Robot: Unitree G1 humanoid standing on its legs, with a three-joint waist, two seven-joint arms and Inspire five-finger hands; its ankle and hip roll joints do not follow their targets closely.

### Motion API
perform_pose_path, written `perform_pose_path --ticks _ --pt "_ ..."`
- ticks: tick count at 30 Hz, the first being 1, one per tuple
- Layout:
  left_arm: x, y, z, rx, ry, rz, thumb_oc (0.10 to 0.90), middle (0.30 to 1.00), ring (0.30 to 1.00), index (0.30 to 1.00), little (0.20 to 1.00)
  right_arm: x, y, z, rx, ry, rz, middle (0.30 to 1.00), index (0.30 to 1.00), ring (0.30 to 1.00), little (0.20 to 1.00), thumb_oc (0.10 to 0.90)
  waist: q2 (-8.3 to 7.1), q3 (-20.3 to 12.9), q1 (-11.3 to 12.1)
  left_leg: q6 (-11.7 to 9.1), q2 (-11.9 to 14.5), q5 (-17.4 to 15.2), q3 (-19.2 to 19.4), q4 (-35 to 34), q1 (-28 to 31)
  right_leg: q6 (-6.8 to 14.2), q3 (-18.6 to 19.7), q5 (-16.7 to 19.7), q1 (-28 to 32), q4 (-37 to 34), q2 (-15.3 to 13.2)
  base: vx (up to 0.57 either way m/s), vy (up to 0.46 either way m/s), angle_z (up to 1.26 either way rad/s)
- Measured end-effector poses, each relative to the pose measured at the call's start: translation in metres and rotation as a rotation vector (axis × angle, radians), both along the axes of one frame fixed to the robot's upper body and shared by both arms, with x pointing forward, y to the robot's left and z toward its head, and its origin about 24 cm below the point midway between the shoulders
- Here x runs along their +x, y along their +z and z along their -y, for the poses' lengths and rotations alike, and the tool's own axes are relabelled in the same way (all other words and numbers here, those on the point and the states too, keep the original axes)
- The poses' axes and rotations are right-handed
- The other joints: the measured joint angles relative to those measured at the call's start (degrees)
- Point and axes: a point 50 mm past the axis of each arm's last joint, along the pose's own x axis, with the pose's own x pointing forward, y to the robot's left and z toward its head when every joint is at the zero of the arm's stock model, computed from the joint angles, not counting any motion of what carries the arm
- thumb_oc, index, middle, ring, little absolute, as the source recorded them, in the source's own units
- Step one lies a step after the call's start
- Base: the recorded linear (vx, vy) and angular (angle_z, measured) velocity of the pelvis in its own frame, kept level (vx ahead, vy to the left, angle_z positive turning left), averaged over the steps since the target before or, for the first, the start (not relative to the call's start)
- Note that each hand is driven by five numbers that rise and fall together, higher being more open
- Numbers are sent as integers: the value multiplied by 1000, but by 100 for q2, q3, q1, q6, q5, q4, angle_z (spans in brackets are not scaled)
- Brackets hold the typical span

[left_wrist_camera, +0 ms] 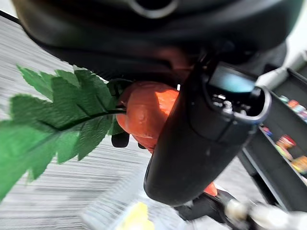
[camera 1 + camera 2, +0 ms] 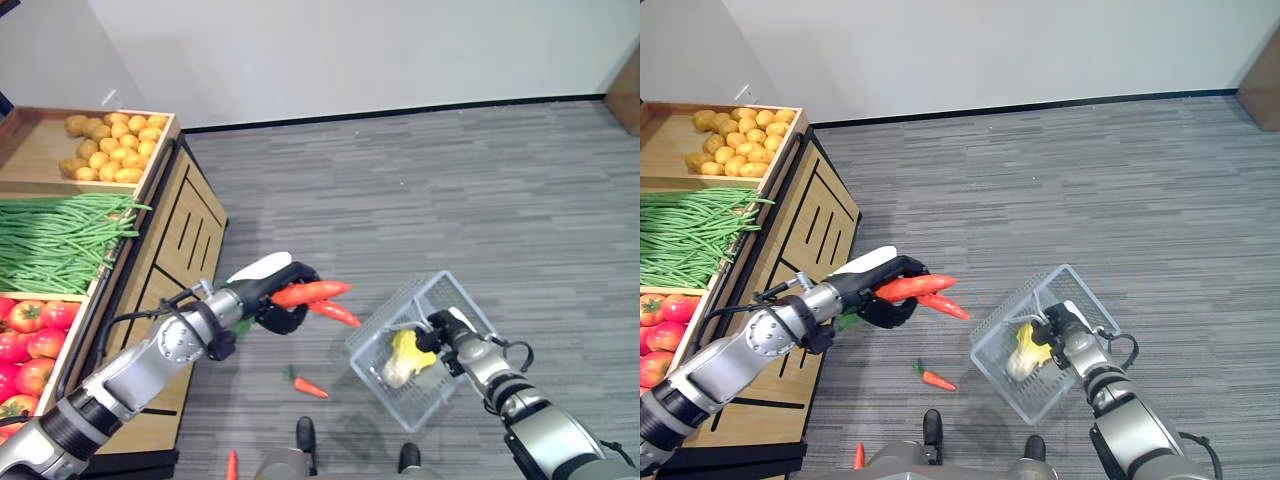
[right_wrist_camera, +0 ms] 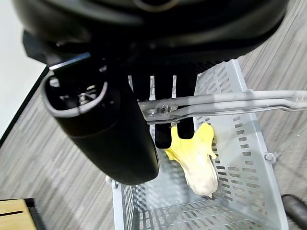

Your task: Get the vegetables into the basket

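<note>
Left hand: the dark left hand [image 2: 272, 296] is curled round two orange-red plastic carrots [image 2: 318, 298], their points sticking out towards the basket and their green fabric leaves [image 1: 57, 108] trailing behind the palm; it is held up over the grey striped carpet floor [image 2: 480, 190], apparently so the pair can be carried across and let go above the basket.

Right hand: the dark right hand [image 2: 1065, 330] is clamped on the thin clear-grey handle [image 3: 225, 101] of the pale grey perforated plastic basket [image 2: 440, 295]; the basket hangs tilted with its open mouth turned up and back towards the robot, which looks meant to give the carrots a wide target.

Already in the basket: a yellow and cream leafy vegetable, like a small cabbage head [image 3: 199, 160], lies against the basket's lower wall, where the tilt would let it slide.

Carrots versus basket: near the basket's rim on the left side, but apart from it and not yet over the opening.

Strays: one small orange carrot with a green top [image 2: 307, 385] lies on the floor between the two hands, and another orange tip [image 2: 232, 466] shows at the floor's near edge.

Wooden produce stand [image 2: 175, 235]: at the robot's left, with yellow-brown potatoes [image 2: 110, 145] in the far compartment, green beans [image 2: 55, 240] in the middle one and red tomatoes [image 2: 30, 340] in the near one.

Progress: judged partway, with much produce left outside the basket.
</note>
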Motion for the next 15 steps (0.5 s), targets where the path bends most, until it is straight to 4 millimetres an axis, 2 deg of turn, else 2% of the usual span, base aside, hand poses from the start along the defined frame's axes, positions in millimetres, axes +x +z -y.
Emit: perform_pose_path --ticks 4,7,9,10,13,15 --pt "2 -3 29 -10 -95 -5 400 300 300 300 300 23 22 5 -26 -33 40 300 300 300 300 400 93 -47 0 0 -13 22 -91 1 -56 -15 -94 -14 0 0 0 -7 -19 12" --pt "4 -19 61 -38 -167 -68 400 300 300 300 300 43 44 1 -44 -23 88 300 300 300 300 400 163 -69 -26 0 -16 46 -161 1 -119 -23 -170 -22 -20 -1 4 -13 -24 13" --pt "4 -41 81 -54 -177 -155 400 300 300 300 300 53 56 -3 -60 -8 116 300 300 300 300 400 250 -128 -53 -3 -20 51 -212 1 -146 -30 -224 -35 -20 0 6 -7 -17 10" --pt "4 -67 92 -80 -138 -270 400 300 300 300 300 60 63 -13 -59 6 146 300 300 300 300 400 280 -150 -111 -13 7 57 -229 0 -154 -48 -235 -49 -26 0 35 -7 -20 4" --pt "4 -111 97 -34 -38 -444 400 300 300 300 300 66 64 -39 -72 82 156 300 300 300 300 400 285 -153 -282 -21 66 62 -220 0 -191 -73 -204 -63 -84 0 89 0 -29 -5" --pt "1 -128 98 15 -13 -494 400 300 300 300 300 65 58 -57 -79 140 143 300 300 300 300 400 273 -146 -431 -21 101 62 -173 1 -227 -82 -148 -65 -153 2 117 11 -40 -17"
